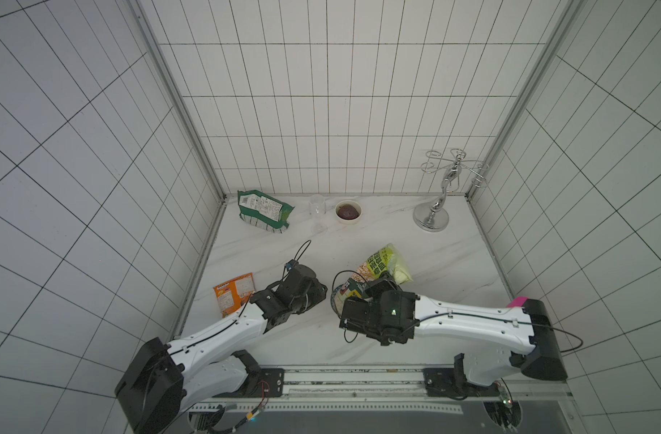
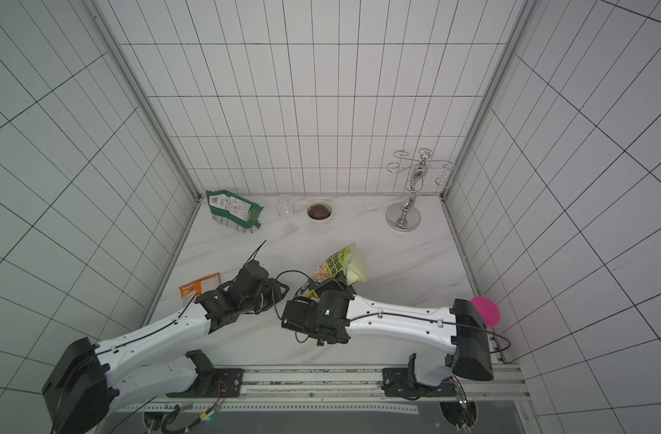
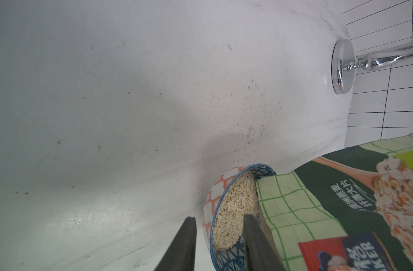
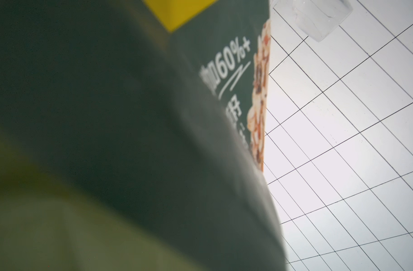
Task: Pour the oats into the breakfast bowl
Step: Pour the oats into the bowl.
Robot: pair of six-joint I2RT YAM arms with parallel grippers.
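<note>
Left end effector [image 3: 220,244] pinches patterned ceramic breakfast bowl [image 3: 209,204] rim; right end effector holds crinkled pouch [image 1: 381,265]; flaky oats [image 3: 236,211] heaped inside.

My oat pouch [image 1: 381,268] tips over the bowl [image 3: 211,199] mid-desk [image 1: 452,263]; oats [image 3: 233,211] lie in it; dark bag [image 1: 263,210], glass [image 1: 317,212], small bowl [image 1: 348,211] line the far edge; stand [image 1: 432,218] far-right corner; packet [image 1: 234,293] left edge.

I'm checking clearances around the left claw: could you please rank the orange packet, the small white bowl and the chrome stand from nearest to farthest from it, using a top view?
1. Orange packet: nearest, on the left claw's outer side.
2. Small white bowl: farther, near the back wall.
3. Chrome stand: farthest, back right corner.
</note>
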